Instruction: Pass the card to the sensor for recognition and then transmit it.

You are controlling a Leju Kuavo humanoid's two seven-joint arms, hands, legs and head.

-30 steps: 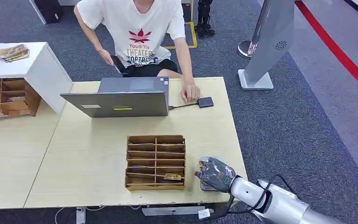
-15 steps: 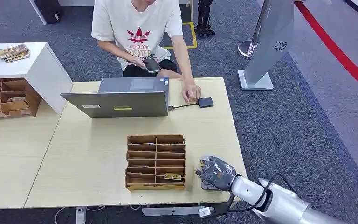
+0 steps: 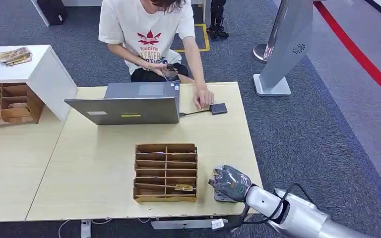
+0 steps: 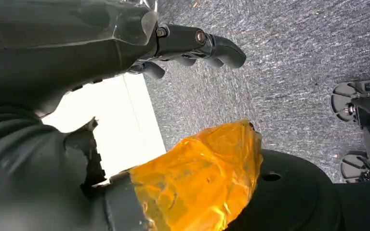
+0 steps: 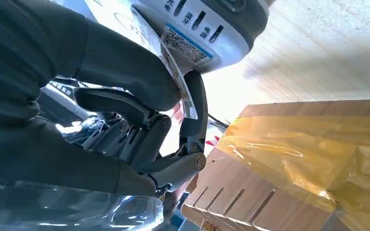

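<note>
Right robot hand (image 3: 230,183) pinches one card (image 5: 173,67) against the single sensor (image 5: 207,24) on the tabletop (image 3: 99,163), beside one wooden organizer (image 3: 165,172); left robot hand (image 4: 192,45) hangs, fingers apart, holding nothing.

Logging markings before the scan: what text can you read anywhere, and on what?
"YoudiYis THEATER", partly legible, on the person's white T-shirt.
Small Chinese labels and a blue-edged sticker on the white sensor, which the right hand holds the card against: the labels read "充电", "蓝牙", "电源".
</note>
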